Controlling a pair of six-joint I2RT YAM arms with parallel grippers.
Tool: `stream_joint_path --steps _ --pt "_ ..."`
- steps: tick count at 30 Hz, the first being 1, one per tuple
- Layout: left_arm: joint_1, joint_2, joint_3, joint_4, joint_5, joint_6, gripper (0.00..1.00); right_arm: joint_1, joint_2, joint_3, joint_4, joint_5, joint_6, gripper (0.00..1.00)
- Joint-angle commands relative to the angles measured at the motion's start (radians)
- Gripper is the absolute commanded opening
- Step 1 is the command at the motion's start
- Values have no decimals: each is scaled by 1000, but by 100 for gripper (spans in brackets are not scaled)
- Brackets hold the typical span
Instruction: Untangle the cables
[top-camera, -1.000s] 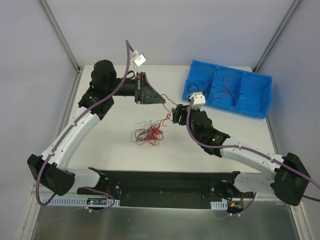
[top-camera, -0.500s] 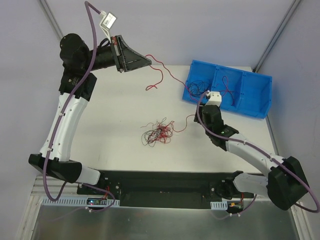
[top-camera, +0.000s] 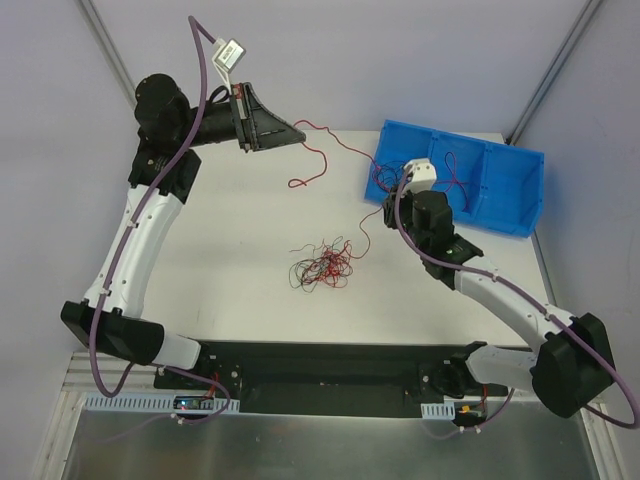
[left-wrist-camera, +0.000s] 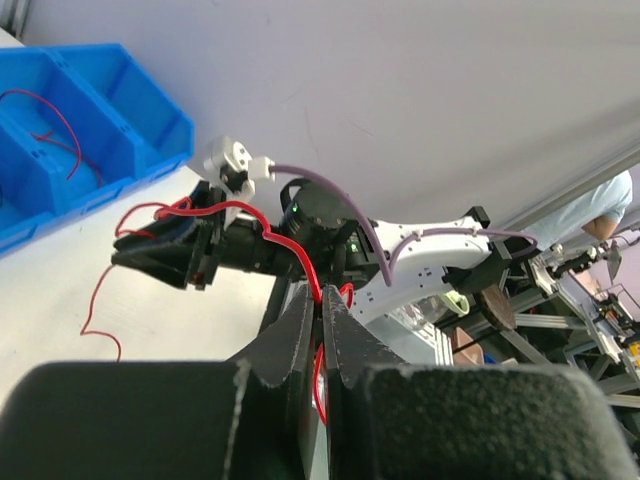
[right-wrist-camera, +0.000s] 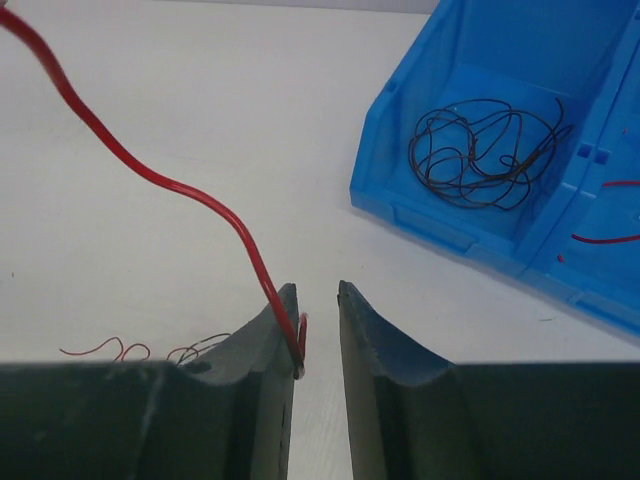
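A tangle of thin red and black cables (top-camera: 320, 265) lies at mid-table. My left gripper (top-camera: 297, 131) is raised at the back left, shut on one red cable (left-wrist-camera: 250, 215); its tips (left-wrist-camera: 320, 303) pinch the cable. That red cable (top-camera: 335, 148) runs through the air toward my right gripper (top-camera: 388, 205), with a loop hanging down. In the right wrist view the right gripper (right-wrist-camera: 318, 300) is open with a narrow gap. The red cable (right-wrist-camera: 180, 185) rests against the inner face of its left finger (right-wrist-camera: 272, 330), unclamped.
A blue three-compartment bin (top-camera: 500, 205) stands at the back right, just behind my right gripper. A coiled black cable (right-wrist-camera: 480, 140) lies in its left compartment and red cables (top-camera: 455, 180) lie in the middle one. Grey walls enclose the table.
My left gripper rose from near the tangle to the back left, drawing one red cable out. My right gripper moved back toward the bin. The tangle shifted slightly right.
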Motion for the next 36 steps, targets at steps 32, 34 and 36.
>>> stream_joint_path --steps 32,34,36 --pt "-103 -176 -642 -185 -409 329 88 -35 2 726 -87 -315 305 0" --pt "-112 -161 -627 -185 -387 323 88 -35 1 761 -112 -318 300 0" --pt "-126 -161 -619 -185 -374 329 88 -35 -1 793 -154 -310 291 0"
